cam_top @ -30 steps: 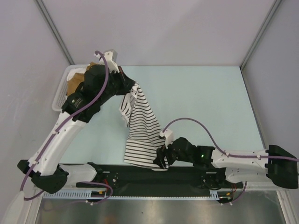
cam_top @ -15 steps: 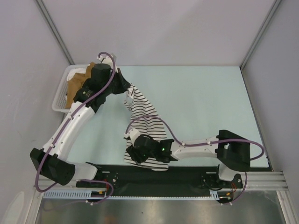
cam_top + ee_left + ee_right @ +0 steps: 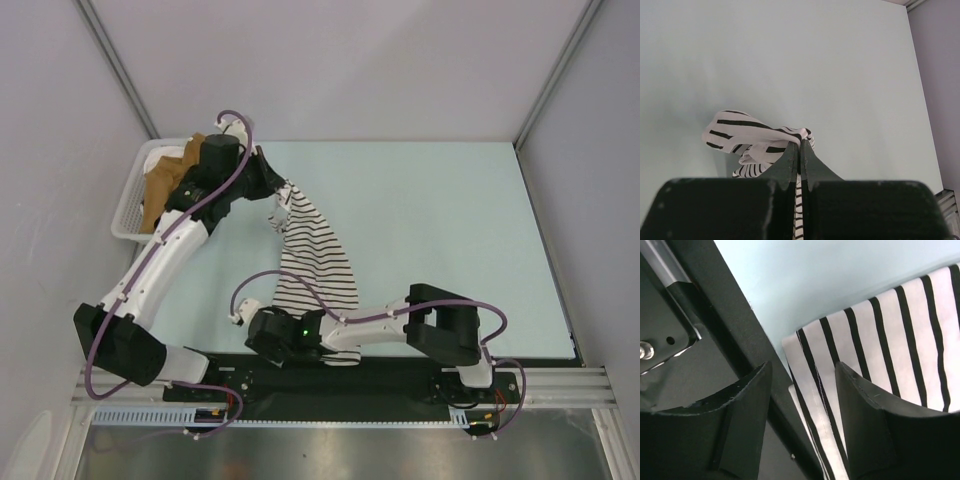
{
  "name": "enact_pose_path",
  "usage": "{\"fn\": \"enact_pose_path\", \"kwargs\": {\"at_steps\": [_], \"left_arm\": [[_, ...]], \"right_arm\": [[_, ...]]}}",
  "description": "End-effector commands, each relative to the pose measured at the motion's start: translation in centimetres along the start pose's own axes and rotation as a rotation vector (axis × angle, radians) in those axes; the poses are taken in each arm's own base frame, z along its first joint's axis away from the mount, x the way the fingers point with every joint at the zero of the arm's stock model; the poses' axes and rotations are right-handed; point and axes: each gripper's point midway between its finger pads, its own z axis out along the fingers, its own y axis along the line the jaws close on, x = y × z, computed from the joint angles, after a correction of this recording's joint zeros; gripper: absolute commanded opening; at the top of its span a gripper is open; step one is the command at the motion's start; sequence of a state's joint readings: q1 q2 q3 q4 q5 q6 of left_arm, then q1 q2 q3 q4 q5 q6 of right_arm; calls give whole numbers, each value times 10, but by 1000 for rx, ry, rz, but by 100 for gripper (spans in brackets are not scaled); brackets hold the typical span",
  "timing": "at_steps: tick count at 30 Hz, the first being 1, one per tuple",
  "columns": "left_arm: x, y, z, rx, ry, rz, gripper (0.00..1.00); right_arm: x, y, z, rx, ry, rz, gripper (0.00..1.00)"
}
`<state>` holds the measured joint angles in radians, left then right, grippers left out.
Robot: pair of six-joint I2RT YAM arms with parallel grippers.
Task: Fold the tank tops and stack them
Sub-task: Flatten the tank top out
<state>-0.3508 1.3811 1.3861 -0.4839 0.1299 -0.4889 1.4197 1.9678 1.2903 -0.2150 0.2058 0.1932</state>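
Note:
The white tank top with thin black stripes [image 3: 315,255] hangs from my left gripper [image 3: 280,197], which is shut on its upper edge above the table's left half. It drapes down to the near edge. In the left wrist view the cloth [image 3: 740,127] is bunched at the closed fingertips of the left gripper [image 3: 800,142]. My right gripper [image 3: 262,338] is open at the top's near left corner. In the right wrist view the striped hem [image 3: 890,340] lies between the spread jaws of the right gripper [image 3: 804,367], not gripped. The plain black tank top is not in view.
A white basket [image 3: 130,205] holding brown cloth [image 3: 160,185] stands at the table's far left, behind the left arm. The black mounting rail [image 3: 400,375] runs along the near edge, and the striped hem overlaps it [image 3: 715,315]. The pale table [image 3: 450,220] stretches right.
My right arm has folded back and swept its gripper left along the near edge, from the hem's right end to its left corner. The left gripper still holds the top raised.

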Motion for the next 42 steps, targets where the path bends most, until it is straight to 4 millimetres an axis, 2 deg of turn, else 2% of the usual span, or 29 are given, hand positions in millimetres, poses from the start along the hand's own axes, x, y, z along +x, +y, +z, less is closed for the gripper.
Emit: {"fn": "enact_pose_path", "kwargs": {"at_steps": [1, 2, 3, 5, 6, 8, 10, 12, 13, 14, 16, 17, 19, 20, 22, 23, 24, 26, 27, 28, 30, 32, 33, 37, 38, 39, 40, 41, 42], "left_arm": [[-11, -2, 1, 28, -38, 2, 0], [-12, -1, 1, 27, -41, 1, 0], [-13, 0, 1, 23, -43, -2, 0], [-13, 4, 1, 18, -45, -6, 0], [-14, 5, 0, 16, -44, -8, 0], [-16, 9, -2, 3, -46, -13, 0], [-18, 12, -6, -11, -51, -16, 0], [-23, 17, -15, -31, -71, -21, 0], [-25, 19, -18, -39, -79, -23, 0], [-26, 23, -21, -55, -86, -26, 0], [-27, 25, -33, -68, -98, -24, 0], [-25, 27, -38, -82, -101, -24, 0], [-25, 27, -60, -93, -125, -17, 0], [-22, 29, -69, -106, -130, -16, 0], [-18, 31, -92, -127, -155, -14, 0], [-20, 27, -115, -114, -204, -9, 0], [-17, 27, -130, -117, -216, -10, 0], [-24, 25, -164, -130, -289, -6, 0], [-24, 24, -173, -134, -296, -2, 0], [-21, 28, -180, -164, -287, -5, 0], [-24, 29, -188, -184, -282, 3, 0], [-24, 31, -182, -200, -254, 3, 0], [-18, 34, -169, -211, -206, 2, 0], [-1, 42, -140, -206, -145, -13, 0], [9, 53, -132, -239, -122, -17, 0], [10, 56, -127, -247, -130, -21, 0], [14, 63, -119, -269, -117, -24, 0], [22, 70, -110, -285, -95, -27, 0], [21, 71, -102, -283, -94, -29, 0]], "right_arm": [[-6, -1, 4, 43, 11, -51, 54], [-6, -6, 4, 69, 20, -49, 48], [-7, -6, 6, 80, 20, -43, 33], [-11, -12, 4, 114, 7, -37, 14], [-15, -14, 1, 124, -11, -27, 0], [-29, -17, -16, 121, -79, -10, 0], [-31, -23, -35, 111, -111, 11, 0], [-58, -29, -80, 80, -221, 55, 0], [-64, -33, -95, 74, -253, 68, 0], [-73, -41, -131, 62, -319, 98, 0], [-76, -49, -164, 58, -375, 127, 0], [-81, -59, -202, 57, -445, 166, 0], [-74, -69, -235, 66, -477, 198, 0], [-76, -73, -268, 46, -541, 233, 0], [-67, -81, -299, 40, -578, 263, 0], [-65, -83, -312, 31, -599, 278, 0], [-65, -90, -340, 10, -663, 318, 0], [-56, -106, -360, 59, -682, 347, 0], [-55, -115, -370, 89, -697, 367, 0], [-51, -135, -386, 171, -717, 407, 0], [-48, -156, -398, 265, -719, 432, 0], [-42, -190, -406, 424, -694, 483, 0], [-40, -202, -405, 466, -678, 504, 0], [-27, -250, -377, 500, -605, 608, 0], [-9, -269, -353, 443, -548, 677, 0], [-3, -275, -342, 394, -539, 705, 0], [-10, -276, -335, 286, -577, 712, 0], [12, -303, -329, 322, -568, 809, 0], [15, -315, -329, 314, -587, 845, 0]]}}
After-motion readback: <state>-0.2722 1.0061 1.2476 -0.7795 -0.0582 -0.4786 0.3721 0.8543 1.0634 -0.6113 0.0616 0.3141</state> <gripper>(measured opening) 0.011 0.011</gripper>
